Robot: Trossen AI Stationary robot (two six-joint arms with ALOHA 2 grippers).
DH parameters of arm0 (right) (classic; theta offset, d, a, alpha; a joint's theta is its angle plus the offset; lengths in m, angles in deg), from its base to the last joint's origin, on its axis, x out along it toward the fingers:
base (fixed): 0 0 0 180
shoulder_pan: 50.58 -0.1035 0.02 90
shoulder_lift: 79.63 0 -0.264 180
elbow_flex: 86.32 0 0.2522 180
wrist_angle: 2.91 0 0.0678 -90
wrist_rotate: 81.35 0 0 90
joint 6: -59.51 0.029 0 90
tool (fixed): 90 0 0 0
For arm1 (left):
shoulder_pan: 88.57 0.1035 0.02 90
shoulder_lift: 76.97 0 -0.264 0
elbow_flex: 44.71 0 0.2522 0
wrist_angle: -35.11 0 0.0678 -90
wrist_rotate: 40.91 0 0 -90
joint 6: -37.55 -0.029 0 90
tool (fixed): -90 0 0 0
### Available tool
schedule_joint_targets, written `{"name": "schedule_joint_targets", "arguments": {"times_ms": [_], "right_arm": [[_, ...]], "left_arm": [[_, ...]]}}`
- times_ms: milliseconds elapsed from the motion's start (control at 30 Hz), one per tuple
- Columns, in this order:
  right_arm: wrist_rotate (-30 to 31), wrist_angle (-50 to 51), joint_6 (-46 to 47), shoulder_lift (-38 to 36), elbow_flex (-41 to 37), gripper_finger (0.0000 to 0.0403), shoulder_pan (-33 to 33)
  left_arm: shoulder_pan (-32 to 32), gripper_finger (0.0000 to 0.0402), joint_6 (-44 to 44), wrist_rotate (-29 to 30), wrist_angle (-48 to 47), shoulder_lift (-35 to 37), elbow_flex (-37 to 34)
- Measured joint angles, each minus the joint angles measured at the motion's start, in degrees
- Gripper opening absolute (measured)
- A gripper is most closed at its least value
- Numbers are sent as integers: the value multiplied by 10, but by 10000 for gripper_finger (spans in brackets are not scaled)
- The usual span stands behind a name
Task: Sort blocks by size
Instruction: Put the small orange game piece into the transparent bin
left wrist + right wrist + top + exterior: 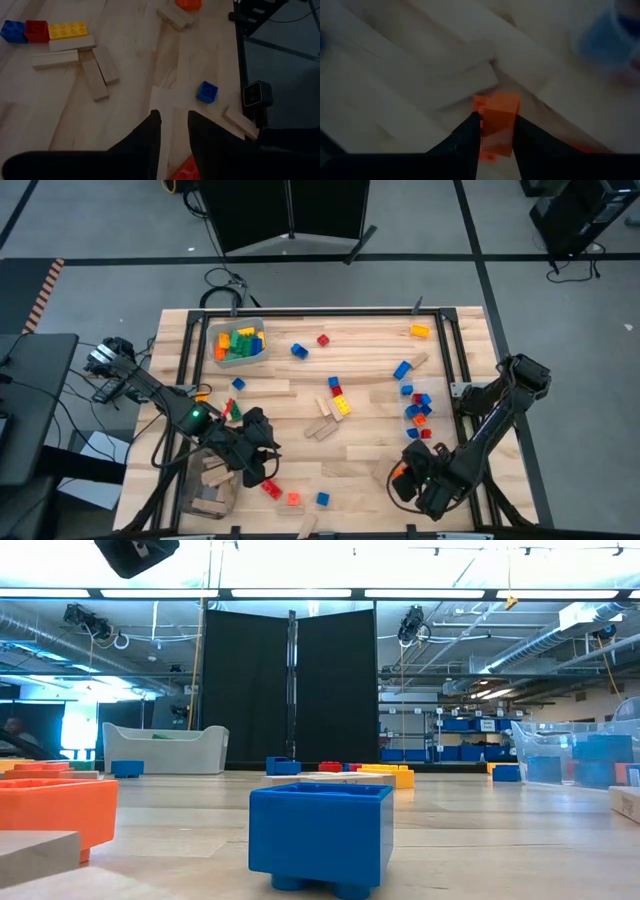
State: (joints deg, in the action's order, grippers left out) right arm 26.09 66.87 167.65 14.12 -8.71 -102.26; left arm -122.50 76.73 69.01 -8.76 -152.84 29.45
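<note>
We see right gripper (pixel 496 131) near table's front right corner, dark fingers pinching small glossy orange studded brick (pixel 499 122) above pale grained wood table (pixel 370 345). Left gripper (pixel 174 131) front left, fingers slightly parted, empty. Other blocks scattered: blue cube (pixel 206 91), flat tan planks (pixel 94 75).

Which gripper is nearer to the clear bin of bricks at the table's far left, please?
The left. The left gripper sits near the front edge on the same side as the clear bin. The right gripper, shut on an orange brick, is across the table.
</note>
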Motion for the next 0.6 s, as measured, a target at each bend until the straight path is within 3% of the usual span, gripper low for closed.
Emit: {"name": "schedule_joint_targets", "arguments": {"times_ms": [167, 367, 433, 600], "right_arm": [[63, 96, -37, -1, 80, 110, 18], [83, 291, -45, -3, 153, 110, 44], [81, 338, -37, -10, 152, 110, 50], [52, 303, -28, -78, 61, 108, 69]], "left_arm": [[0, 106, -12, 0, 0, 0, 0], [0, 106, -15, 0, 0, 0, 0], [0, 106, -15, 0, 0, 0, 0], [0, 106, -15, 0, 1, 0, 0]]}}
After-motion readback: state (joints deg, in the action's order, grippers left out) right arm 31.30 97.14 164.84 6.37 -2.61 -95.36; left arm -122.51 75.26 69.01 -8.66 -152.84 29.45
